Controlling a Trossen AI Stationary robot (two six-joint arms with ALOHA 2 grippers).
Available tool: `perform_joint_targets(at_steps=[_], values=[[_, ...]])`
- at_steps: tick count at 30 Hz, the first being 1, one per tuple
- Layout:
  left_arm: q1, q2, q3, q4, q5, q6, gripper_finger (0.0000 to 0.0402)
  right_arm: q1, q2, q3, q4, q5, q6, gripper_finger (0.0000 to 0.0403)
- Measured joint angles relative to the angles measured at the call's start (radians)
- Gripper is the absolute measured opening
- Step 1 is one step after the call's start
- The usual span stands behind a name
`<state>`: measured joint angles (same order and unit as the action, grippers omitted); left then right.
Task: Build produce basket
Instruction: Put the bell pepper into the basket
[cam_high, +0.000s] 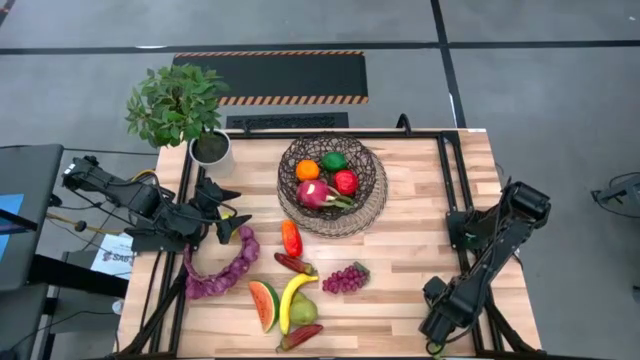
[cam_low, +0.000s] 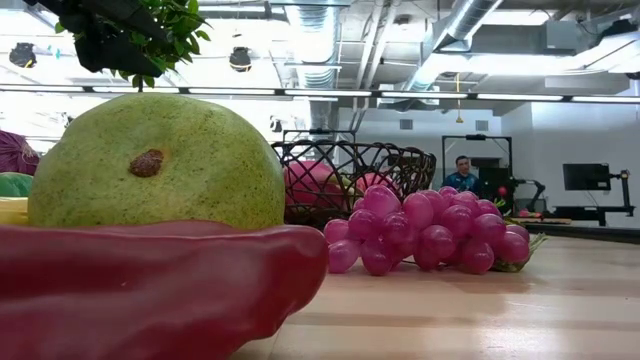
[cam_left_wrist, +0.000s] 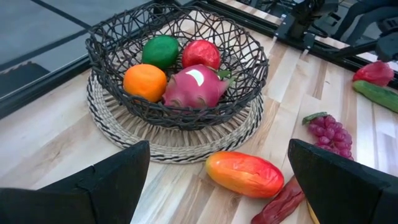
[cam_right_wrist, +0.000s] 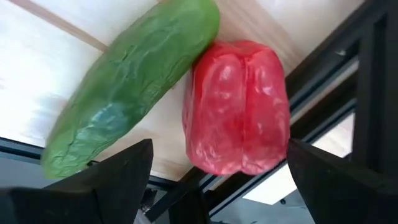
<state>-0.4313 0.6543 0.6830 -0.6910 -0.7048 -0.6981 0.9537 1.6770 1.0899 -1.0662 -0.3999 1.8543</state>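
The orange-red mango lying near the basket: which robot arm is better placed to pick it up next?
Probably the left. Its gripper has open jaws and faces the mango just ahead, beside the basket. The right gripper, also open, sits at the table's near right corner over a red pepper and a cucumber.

Readable text: you get only one trace, a white sheet (cam_high: 108, 260) lying just behind the left claw (cam_high: 232, 226), off the table (cam_high: 420, 290) edge.
Letters on it: dark print that seems to begin "SAF"; you cannot make out the rest.
Floor mat: the black mat (cam_high: 285, 75) well ahead of both claws carries orange-and-black hazard stripes along its edges, but no words.
Produce and basket: you will find a small white label on the dragon fruit, but no readable brands or numbers on them in any view.
Room behind: screens and fittings show nothing you can read.
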Motion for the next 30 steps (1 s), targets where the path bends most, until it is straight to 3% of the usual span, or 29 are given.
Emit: perform_joint_targets(at_steps=[14, 25, 30], values=[[0.000, 0.000, 0.000, 0.000, 0.000, 0.002, 0.0368, 0.002, -0.003, -0.109, 0.110, -0.032, -0.030, 0.0378], [0.000, 0.000, 0.000, 0.000, 0.000, 0.002, 0.0368, -0.041, -0.002, -0.110, 0.061, -0.004, -0.072, 0.0286], [0.000, 0.000, 0.000, 0.000, 0.000, 0.002, 0.0368, -0.082, -0.001, -0.110, -0.005, 0.038, -0.129, 0.0273]])
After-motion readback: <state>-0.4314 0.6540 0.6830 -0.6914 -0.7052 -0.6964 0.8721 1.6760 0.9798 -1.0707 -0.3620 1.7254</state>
